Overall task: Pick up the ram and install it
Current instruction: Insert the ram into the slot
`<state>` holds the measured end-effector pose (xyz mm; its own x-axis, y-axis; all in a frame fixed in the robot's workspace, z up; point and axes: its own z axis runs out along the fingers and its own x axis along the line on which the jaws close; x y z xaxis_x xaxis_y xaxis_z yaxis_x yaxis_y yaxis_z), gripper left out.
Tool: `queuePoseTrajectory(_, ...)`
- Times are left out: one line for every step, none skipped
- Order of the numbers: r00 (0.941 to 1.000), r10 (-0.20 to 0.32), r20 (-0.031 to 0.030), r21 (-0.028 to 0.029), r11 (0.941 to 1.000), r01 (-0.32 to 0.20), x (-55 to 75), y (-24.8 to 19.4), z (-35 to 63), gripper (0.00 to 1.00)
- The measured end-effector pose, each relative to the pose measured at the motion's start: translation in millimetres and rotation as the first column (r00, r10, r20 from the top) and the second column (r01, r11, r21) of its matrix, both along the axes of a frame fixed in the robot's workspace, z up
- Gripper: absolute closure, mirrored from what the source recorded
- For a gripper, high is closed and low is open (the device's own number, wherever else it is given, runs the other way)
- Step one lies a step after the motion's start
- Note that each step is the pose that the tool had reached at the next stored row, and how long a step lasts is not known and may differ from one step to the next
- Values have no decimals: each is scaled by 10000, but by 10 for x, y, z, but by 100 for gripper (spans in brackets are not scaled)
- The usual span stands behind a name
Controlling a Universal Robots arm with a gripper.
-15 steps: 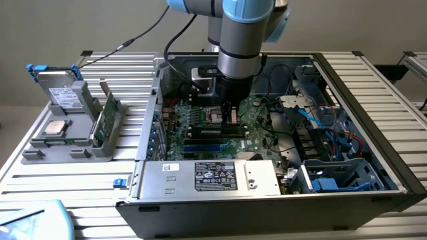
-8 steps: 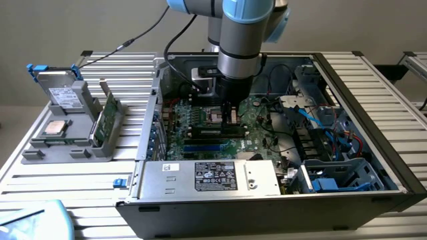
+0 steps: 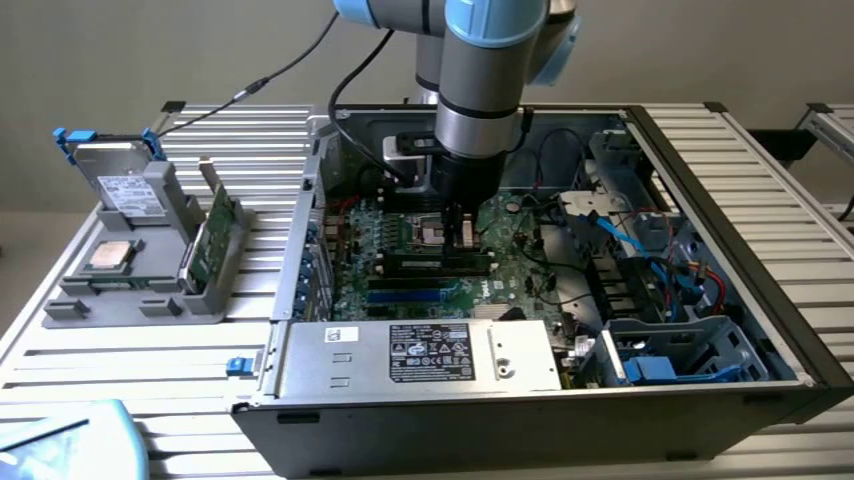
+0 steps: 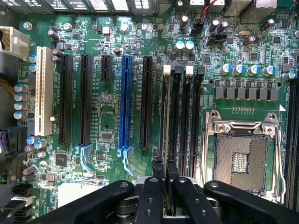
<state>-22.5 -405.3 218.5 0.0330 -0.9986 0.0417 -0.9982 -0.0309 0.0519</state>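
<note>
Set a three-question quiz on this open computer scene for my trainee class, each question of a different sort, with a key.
1. True or false: the processor socket on the motherboard is empty.
2. The long expansion slot that stands between black ones is: A blue; B red; C yellow.
3. Short answer: which slots is the gripper poised over?
Key: 1 true; 2 A; 3 the memory slots, beside the processor socket.
</note>
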Motion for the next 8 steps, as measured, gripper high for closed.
queuePoseTrajectory(10000,0,0,0,10000,0,0,0,0,86)
queuePoseTrajectory(10000,1,5,0,10000,-1,1,0,-1,85)
queuePoseTrajectory(10000,1,2,0,10000,-1,1,0,-1,85)
queuePoseTrajectory(10000,1,0,-1,10000,-1,0,0,0,79)
queuePoseTrajectory(10000,1,0,-1,10000,-1,0,0,0,73)
queuePoseTrajectory(10000,0,0,-2,10000,0,0,0,0,67)
queuePoseTrajectory(10000,0,0,-2,10000,0,0,0,0,67)
queuePoseTrajectory(10000,0,0,-2,10000,0,0,0,0,61)
